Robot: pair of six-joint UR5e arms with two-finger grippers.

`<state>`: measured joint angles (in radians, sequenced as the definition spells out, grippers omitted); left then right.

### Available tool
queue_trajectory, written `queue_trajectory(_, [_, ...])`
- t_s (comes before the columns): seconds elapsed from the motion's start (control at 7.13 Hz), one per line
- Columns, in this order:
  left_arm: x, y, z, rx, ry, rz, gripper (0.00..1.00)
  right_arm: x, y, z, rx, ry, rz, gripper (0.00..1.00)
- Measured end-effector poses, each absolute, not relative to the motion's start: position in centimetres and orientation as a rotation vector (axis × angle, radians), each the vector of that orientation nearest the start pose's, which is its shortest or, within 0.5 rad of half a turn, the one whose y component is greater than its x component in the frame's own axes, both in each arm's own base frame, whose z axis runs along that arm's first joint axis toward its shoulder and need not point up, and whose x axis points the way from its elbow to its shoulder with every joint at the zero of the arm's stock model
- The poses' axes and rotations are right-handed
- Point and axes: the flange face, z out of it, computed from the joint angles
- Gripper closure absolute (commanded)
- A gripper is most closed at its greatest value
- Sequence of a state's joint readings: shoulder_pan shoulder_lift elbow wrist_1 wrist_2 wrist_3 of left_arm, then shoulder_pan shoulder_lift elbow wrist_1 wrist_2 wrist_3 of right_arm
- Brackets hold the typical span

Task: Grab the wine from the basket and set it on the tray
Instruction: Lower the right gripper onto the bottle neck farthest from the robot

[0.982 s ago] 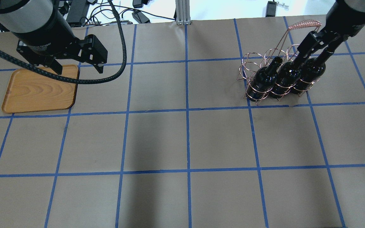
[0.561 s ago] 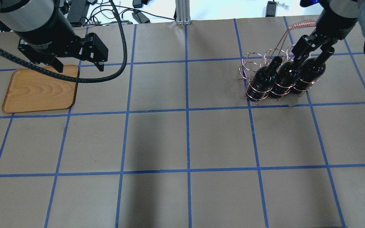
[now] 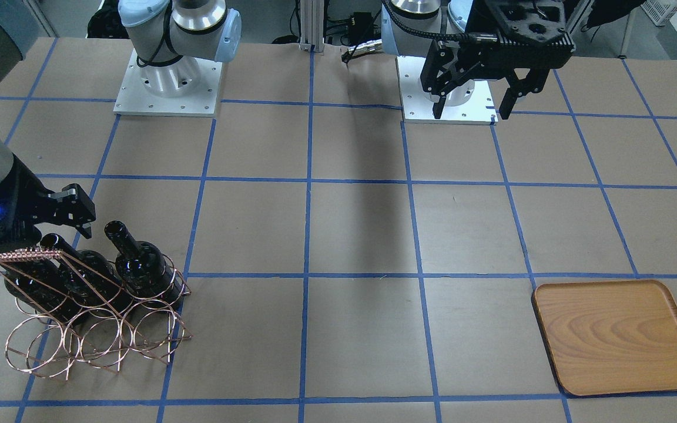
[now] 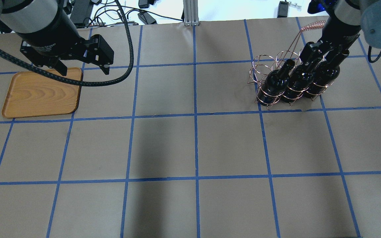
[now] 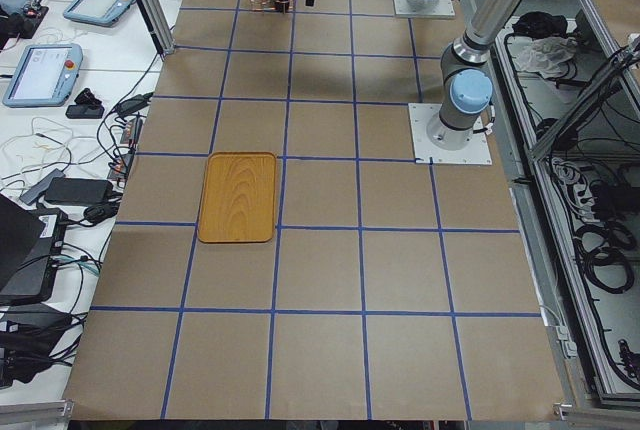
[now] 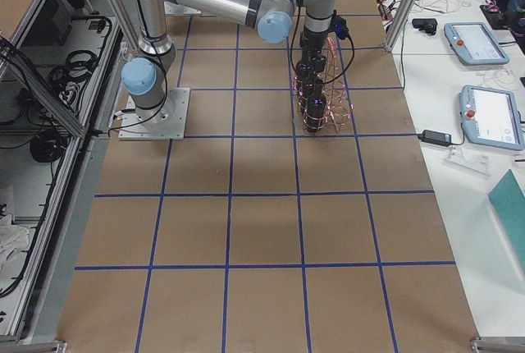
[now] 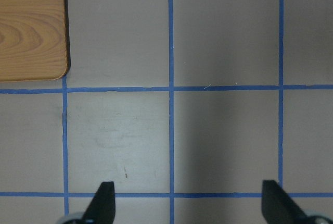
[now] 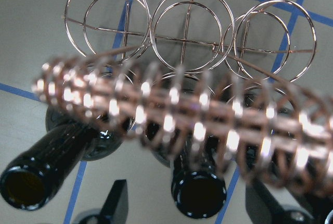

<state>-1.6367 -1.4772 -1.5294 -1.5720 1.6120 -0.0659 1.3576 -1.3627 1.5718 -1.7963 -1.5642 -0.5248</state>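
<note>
Three near-black wine bottles stand in the copper wire basket (image 4: 266, 65) at the far right: one (image 4: 275, 83), the middle one (image 4: 297, 82) and one (image 4: 323, 75). My right gripper (image 4: 322, 59) is open just above the necks. In the right wrist view it (image 8: 190, 209) straddles the middle bottle's mouth (image 8: 199, 195) without touching, under the coiled handle (image 8: 171, 114). The wooden tray (image 4: 41, 96) lies empty at the far left. My left gripper (image 4: 84, 70) is open and empty, high beside the tray's right edge (image 7: 31, 31).
The brown paper table (image 4: 193, 145) carries a blue tape grid. The basket's far row of rings (image 8: 191, 31) is empty. Cables and power bricks (image 4: 144, 16) lie beyond the far edge. The arm bases (image 3: 168, 82) stand on the robot's side.
My right gripper has moved down and a little left over the bottle necks, starting to close. The left gripper has barely shifted. Bottles, basket and tray stay put.
</note>
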Motion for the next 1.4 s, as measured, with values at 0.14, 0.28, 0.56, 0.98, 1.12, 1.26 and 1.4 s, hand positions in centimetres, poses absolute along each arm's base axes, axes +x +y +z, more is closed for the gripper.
queue_trajectory(0.14, [-15.9,-45.1,55.3,-0.004,3.103,-0.212,0.00,0.9,-59.2,39.1,-0.481,3.101,-0.015,0.25])
queue_trajectory(0.28, [-15.9,-45.1,55.4,-0.004,3.103,-0.213,0.00,0.8,-59.5,38.5,-0.478,3.098,-0.002,0.25])
queue_trajectory(0.56, [-16.0,-44.9,55.1,-0.003,3.102,-0.206,0.00,0.8,-59.6,38.1,-0.474,3.096,0.009,0.56])
queue_trajectory(0.98, [-16.0,-44.8,55.0,-0.002,3.101,-0.203,0.00,0.7,-59.7,38.1,-0.468,3.102,0.010,0.75])
queue_trajectory(1.12, [-16.0,-44.8,55.0,-0.002,3.101,-0.204,0.00,0.7,-59.7,38.1,-0.468,3.102,0.009,0.99])
queue_trajectory(1.26, [-16.0,-44.8,55.0,-0.002,3.101,-0.204,0.00,0.7,-59.7,38.1,-0.467,3.102,0.009,1.00])
queue_trajectory(1.4, [-15.9,-44.8,55.0,-0.003,3.101,-0.204,0.00,0.7,-59.7,38.2,-0.468,3.104,0.006,1.00])
